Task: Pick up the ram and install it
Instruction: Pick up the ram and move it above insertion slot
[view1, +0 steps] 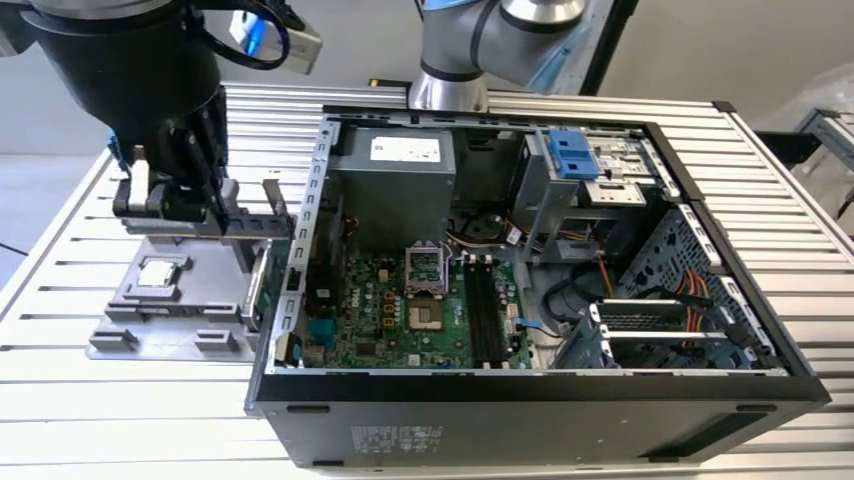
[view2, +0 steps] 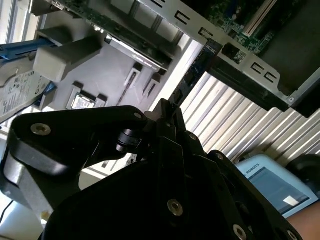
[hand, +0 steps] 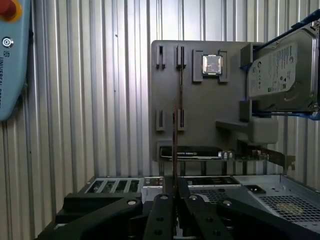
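One tool (hand: 175, 193) clamped narrow on the ram (view2: 194, 72), edge-on over gray tray (hand: 205, 115).

An open computer case (view1: 534, 420) lies on the slatted table (view1: 80, 420), its motherboard (view1: 387, 320) exposed. In the exterior view, at nine o'clock from it, a grey tray (view1: 167, 320) carries a silver processor chip (view1: 159, 272).

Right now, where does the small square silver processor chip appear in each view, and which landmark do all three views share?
Exterior view: the processor chip lies on the grey tray, at the exterior view's left of the computer case.
First wrist view: the chip sits in a recess of the grey tray, beside the hard drive.
Second wrist view: the chip sits in that recess, near the hard drive.
Shared landmark: the grey tray.
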